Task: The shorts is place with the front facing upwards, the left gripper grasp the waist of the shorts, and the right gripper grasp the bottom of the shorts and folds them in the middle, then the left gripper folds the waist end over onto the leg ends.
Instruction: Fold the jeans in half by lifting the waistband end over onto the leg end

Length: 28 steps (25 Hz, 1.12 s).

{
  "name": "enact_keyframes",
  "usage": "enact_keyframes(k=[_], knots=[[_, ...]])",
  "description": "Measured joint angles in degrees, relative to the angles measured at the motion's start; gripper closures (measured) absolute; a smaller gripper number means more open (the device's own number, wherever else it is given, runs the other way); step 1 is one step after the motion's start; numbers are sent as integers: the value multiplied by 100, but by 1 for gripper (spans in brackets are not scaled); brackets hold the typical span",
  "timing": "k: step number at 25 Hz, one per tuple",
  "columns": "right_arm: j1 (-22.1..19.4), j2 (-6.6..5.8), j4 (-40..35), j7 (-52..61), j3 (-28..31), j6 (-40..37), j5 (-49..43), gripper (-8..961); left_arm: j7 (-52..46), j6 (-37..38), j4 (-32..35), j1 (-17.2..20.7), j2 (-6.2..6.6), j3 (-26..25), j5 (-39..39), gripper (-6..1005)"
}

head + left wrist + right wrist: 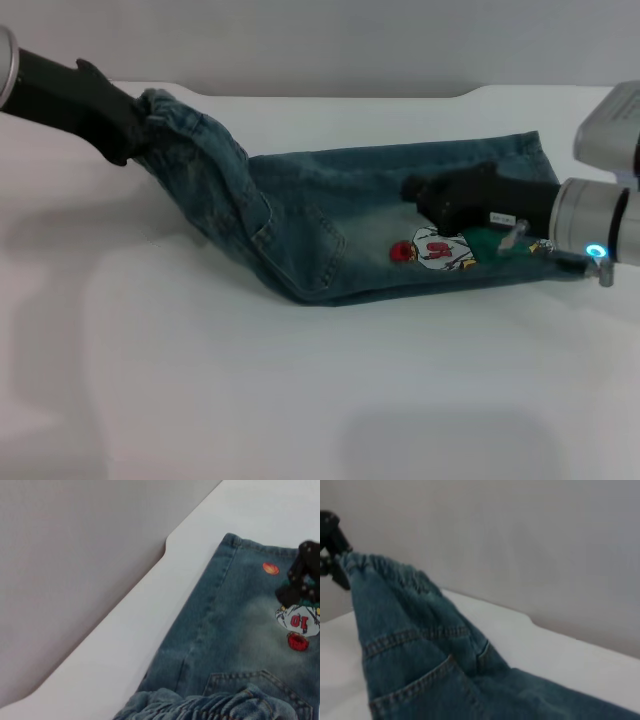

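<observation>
The right gripper (415,190) covers part of the shorts (330,220); its fingertips blur into dark. The left arm runs off frame.

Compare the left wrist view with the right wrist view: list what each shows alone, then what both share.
Only the left wrist view shows the cartoon print, the orange ball, the leg hem and the right gripper hovering above the denim. Only the right wrist view shows the left gripper holding the raised waist. Both show the shorts, a stitched pocket, the white table and the grey wall.
</observation>
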Motion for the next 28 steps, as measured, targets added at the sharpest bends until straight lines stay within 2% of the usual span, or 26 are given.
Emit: enact_keyframes(k=[12, 21, 28], knots=[[128, 4, 198, -21, -69, 136, -10, 913, -18, 180, 214, -229, -26, 83, -27, 928], [232, 42, 213, 10, -587, 400, 6, 913, -155, 181, 538, -205, -36, 430, -352, 931], [277, 46, 229, 21, -664, 455, 12, 913, -245, 185, 777, -278, -37, 532, -484, 930]])
